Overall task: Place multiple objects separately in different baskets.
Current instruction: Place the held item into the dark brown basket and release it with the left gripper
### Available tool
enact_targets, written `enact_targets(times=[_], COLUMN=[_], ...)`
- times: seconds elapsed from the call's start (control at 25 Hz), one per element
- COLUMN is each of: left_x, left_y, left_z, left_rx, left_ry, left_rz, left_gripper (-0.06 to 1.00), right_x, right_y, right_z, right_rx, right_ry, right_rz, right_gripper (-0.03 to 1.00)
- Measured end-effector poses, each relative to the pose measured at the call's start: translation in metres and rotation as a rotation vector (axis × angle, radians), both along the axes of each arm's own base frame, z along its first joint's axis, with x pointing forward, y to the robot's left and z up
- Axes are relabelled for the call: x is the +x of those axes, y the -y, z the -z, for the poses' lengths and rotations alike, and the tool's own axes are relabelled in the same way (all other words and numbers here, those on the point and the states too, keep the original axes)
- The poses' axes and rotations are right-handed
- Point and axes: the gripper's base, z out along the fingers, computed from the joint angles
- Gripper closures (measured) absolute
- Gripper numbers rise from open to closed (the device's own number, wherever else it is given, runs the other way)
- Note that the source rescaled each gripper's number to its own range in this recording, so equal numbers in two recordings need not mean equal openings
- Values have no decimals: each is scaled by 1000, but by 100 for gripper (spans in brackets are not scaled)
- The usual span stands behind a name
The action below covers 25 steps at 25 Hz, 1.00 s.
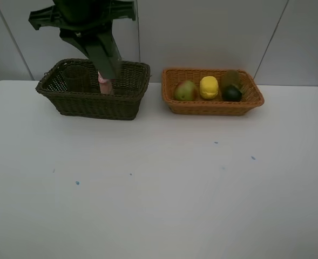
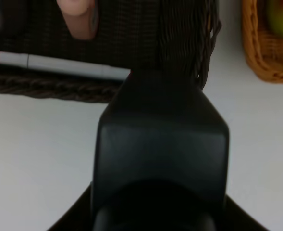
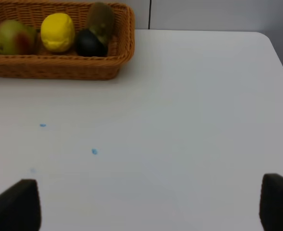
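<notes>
The dark brown-green basket stands at the back left and the orange-tan basket at the back right. The orange basket holds the red-green apple, yellow lemon, brown kiwi and dark mangosteen. The pink bottle and the white marker lie inside the dark basket. My left gripper hangs over that basket's right part, its fingers together and holding nothing. My right gripper is open and empty over the bare table. I cannot make out the green bottle.
The white table stretches in front of both baskets, with a few small blue specks. A grey wall stands right behind the baskets. The table's right edge shows in the right wrist view.
</notes>
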Motion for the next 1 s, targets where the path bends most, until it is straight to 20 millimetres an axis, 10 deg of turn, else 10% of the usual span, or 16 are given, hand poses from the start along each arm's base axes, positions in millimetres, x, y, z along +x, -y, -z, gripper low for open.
enact_targets(times=[0.28,1.0], left_x=[25,107], left_y=[3,27], left_z=[-6,77], left_rx=[6,93], left_ry=[14,-75], left_rz=[-19,11], left_gripper=[46,46], right_x=[0,0], right_y=[0,0], right_z=[0,0], right_rx=[0,0], right_ry=[0,0], right_rz=[0,0], right_gripper=[-2,-2])
